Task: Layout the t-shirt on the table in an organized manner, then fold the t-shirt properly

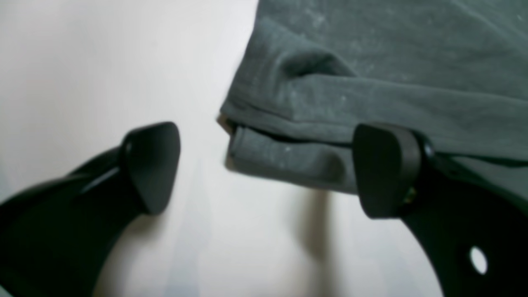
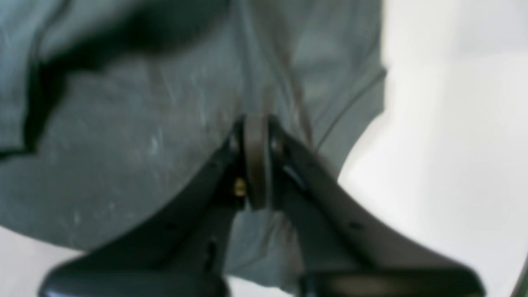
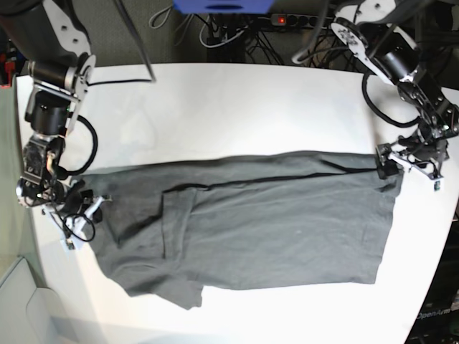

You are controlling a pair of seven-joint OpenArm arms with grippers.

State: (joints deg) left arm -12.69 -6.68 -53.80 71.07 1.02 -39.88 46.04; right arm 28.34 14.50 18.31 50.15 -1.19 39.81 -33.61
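Left wrist: jaws of left gripper (image 1: 264, 169) wide, straddling a folded t-shirt (image 1: 371, 82) corner. Right wrist: right gripper (image 2: 256, 165) pinched on cloth. Base: spread across table (image 3: 251, 107); mid-fold, likely needing left closure first.

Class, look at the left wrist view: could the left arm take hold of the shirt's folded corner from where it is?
Probably yes. The left gripper is open, its fingers either side of the t-shirt corner, with bare table under the left one.

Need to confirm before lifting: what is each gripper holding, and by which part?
Right gripper is pinched on the t-shirt near its edge. Left gripper is open at a folded corner, holding nothing.
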